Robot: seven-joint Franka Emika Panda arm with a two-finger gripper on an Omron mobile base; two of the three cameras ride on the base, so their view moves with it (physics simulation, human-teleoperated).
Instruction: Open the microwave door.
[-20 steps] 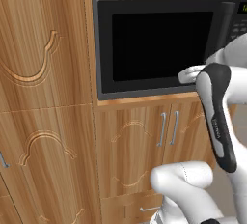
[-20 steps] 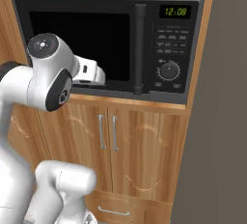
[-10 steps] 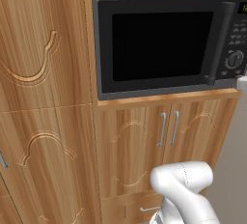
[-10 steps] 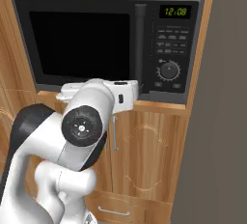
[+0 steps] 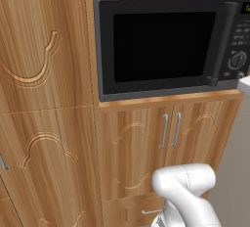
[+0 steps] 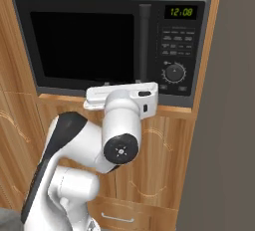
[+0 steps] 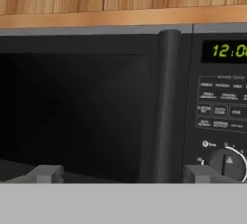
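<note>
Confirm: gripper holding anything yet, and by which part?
Nothing held. The gripper is open, one fingertip each side of the microwave door handle, short of it.

Brown wooden cabinets [image 5: 44,99] fill the wall. A tall cabinet door [image 5: 41,40] on the left side has a curvy carved line. Lower down, two small cabinet doors [image 5: 141,147] sit side by side, each with a slim silver handle [image 5: 164,130]. Under them is a drawer [image 6: 122,215] with a silver handle.
</note>
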